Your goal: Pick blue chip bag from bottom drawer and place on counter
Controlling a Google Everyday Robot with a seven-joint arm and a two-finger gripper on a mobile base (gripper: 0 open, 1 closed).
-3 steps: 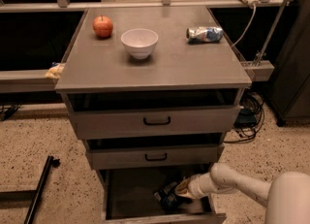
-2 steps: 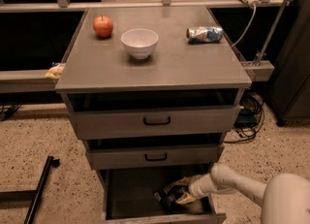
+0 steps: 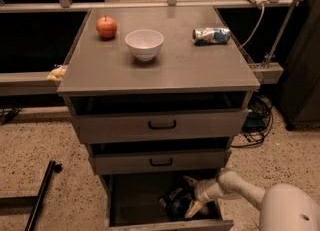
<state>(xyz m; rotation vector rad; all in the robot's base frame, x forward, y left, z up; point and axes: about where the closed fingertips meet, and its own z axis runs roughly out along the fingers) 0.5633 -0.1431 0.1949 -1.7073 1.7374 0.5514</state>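
The bottom drawer [image 3: 119, 202] is pulled open and shows a dark inside. The blue chip bag [image 3: 175, 202] lies crumpled at its right side. My gripper [image 3: 192, 195] reaches into the drawer from the right on a white arm [image 3: 240, 187]. Its pale fingers [image 3: 194, 208] are spread apart at the bag's right edge, one above it and one below. The counter [image 3: 165, 67] is the flat grey top of the cabinet.
On the counter stand a red apple [image 3: 106, 26], a white bowl [image 3: 144, 43] and a crushed silvery-blue can [image 3: 211, 35]. Two upper drawers with black handles [image 3: 162, 124] sit slightly open. A black bar [image 3: 41, 191] lies on the floor at left. Cables [image 3: 257, 120] hang at right.
The gripper has moved a little down and opened wider, closer in on the chip bag. The rest has not moved.
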